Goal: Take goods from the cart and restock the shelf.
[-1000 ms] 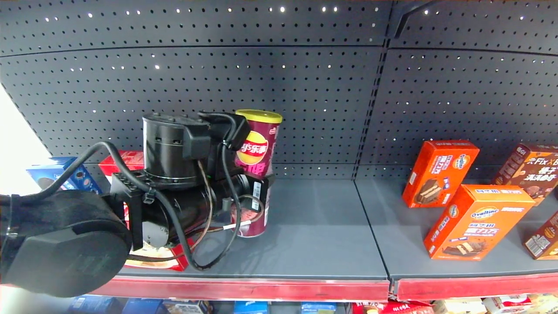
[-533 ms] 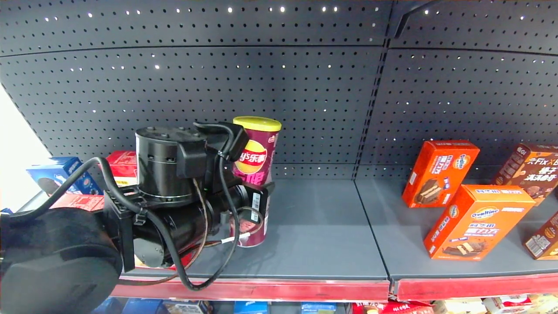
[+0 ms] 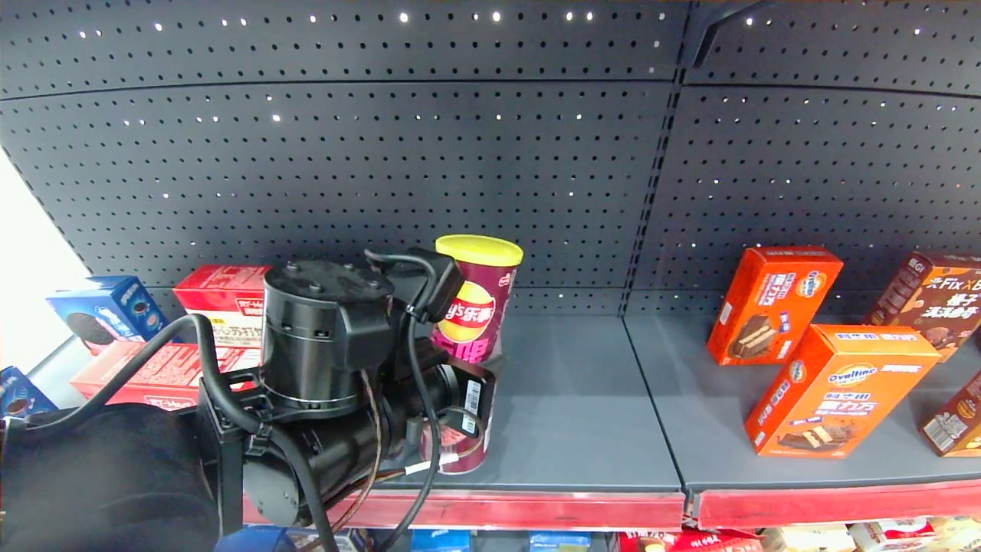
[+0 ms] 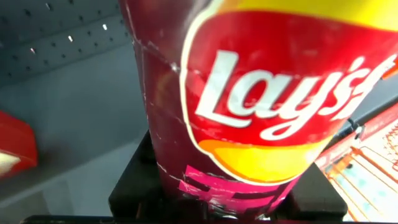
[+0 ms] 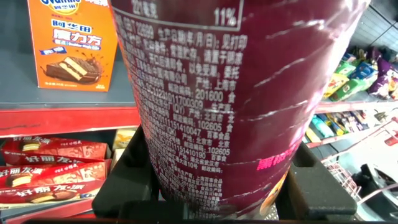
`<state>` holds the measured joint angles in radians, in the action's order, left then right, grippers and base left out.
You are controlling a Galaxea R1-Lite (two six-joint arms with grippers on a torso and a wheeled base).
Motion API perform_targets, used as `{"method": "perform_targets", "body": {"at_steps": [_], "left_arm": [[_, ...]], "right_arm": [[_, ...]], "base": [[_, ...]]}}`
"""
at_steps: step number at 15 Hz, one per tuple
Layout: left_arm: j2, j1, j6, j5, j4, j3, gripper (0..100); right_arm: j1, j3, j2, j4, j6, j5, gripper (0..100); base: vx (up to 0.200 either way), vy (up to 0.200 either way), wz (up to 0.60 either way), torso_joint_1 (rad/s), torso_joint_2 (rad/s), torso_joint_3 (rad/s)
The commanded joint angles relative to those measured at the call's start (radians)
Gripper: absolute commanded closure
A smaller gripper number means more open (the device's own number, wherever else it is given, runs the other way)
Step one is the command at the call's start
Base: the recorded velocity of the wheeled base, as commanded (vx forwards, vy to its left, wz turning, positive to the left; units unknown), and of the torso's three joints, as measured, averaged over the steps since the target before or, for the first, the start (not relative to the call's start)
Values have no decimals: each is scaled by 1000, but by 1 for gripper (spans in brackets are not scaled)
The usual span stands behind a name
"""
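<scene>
Left gripper (image 3: 464, 400) grasps the chip can (image 3: 477, 307) upright (yellow lid on) near the shelf's (image 3: 582, 399) front edge, at 9 o'clock from the orange boxes (image 3: 839, 387). Right gripper (image 5: 224, 208) seemingly clamps a second can (image 5: 236, 93).

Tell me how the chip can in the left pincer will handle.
Tall and narrow, the chip can probably tips easily if nudged high. Round-walled, it would likely roll once on its side. Its glossy skin may slip in the left pincer.

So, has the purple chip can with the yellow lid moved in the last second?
Yes. The purple chip can with the yellow lid has come toward the shelf's red front edge and slightly right, nearer the orange cardboard box.
</scene>
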<state>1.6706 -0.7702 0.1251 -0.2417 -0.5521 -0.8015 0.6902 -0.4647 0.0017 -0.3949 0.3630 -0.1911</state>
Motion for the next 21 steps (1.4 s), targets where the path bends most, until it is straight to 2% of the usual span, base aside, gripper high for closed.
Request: {"method": "perform_targets", "body": {"at_steps": [1,3,6,9,13,19,21], "left_arm": [[0,-1,24,-1,3,18,100],[-6,-1,24,-11,4,30,100],[-77,11,27,-27,1,104,100],[-135,74,28,-24,-3,157,100],[-161,100,27,-21,-3,162,100],[-123,85,14,18,-3,150,100],[-74,83,-15,30,-19,116,100]], "right_arm": [[0,-2,-2,1,1,-1,100],[-1,-2,-2,-1,1,-1,100],[-1,-6,-2,-1,-1,-1,100],[-3,0,-2,-1,-1,-1,100],[-11,-2,-2,2,-1,-2,100],[-9,0,-2,2,1,-8,100],[-9,1,-2,4,1,-8,100]], "base": [[0,0,0,0,0,0],[0,0,0,0,0,0],[0,0,0,0,0,0],[0,0,0,0,0,0],[0,0,0,0,0,0],[0,0,0,0,0,0],[0,0,0,0,0,0]]}}
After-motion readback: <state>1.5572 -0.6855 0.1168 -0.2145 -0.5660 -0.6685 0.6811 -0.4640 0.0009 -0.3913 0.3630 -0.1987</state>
